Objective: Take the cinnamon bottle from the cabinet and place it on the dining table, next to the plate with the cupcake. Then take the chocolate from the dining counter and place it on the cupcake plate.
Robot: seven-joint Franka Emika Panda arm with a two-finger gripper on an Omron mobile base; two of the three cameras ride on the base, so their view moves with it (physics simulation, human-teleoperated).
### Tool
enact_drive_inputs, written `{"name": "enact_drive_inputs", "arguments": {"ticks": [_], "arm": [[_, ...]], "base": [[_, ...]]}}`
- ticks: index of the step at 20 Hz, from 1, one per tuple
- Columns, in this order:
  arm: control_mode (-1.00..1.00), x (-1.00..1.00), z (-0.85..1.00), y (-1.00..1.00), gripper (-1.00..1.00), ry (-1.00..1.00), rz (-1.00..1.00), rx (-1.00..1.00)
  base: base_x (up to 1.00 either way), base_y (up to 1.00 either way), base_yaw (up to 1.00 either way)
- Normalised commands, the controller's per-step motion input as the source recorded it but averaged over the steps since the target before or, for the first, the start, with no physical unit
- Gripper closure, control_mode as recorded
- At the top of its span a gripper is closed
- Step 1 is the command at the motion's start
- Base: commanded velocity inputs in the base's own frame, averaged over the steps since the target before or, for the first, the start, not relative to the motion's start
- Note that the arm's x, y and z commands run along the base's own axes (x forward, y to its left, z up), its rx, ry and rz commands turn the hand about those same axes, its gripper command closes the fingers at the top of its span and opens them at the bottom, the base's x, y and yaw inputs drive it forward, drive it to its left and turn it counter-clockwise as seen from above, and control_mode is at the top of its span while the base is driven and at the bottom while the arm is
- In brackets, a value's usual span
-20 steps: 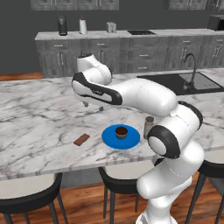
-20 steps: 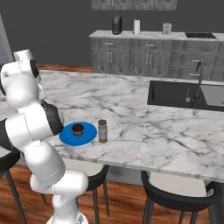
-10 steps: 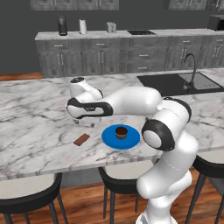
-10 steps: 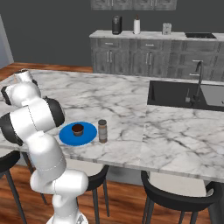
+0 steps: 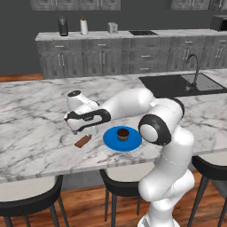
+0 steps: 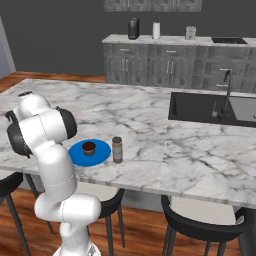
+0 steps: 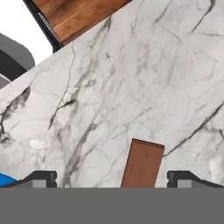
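The chocolate is a flat brown bar lying on the white marble dining table, just left of the blue plate that carries the cupcake. My gripper hangs open right above the bar, pointing down. In the hand view the chocolate lies between my two fingertips, nearer the right one, with nothing gripped. The cinnamon bottle stands upright on the table directly right of the plate and cupcake. In the left base view my arm hides the bottle.
A dark sink basin with a faucet is set in the table's far right. Black stools stand along the near table edge. The back counter holds small appliances. A sliver of the plate shows left of the fingers.
My arm has swung left and down from over the plate, bringing the open gripper just above the chocolate. Plate, cupcake and bottle have not moved.
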Motion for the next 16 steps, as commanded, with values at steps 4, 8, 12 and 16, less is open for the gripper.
{"name": "enact_drive_inputs", "arguments": {"ticks": [4,8,12,16], "arm": [[-1.0,0.08,-0.34,0.0,-1.0,0.0,-0.09,0.0],[-1.0,0.19,-0.39,0.0,-1.0,0.0,-0.07,0.0],[-1.0,0.23,-0.31,0.0,-1.0,0.0,-0.05,0.0],[-1.0,0.2,-0.21,0.0,-1.0,0.0,-0.03,0.0]], "base": [[0.0,0.0,0.0],[0.0,0.0,0.0],[0.0,0.0,0.0],[0.0,0.0,0.0]]}}
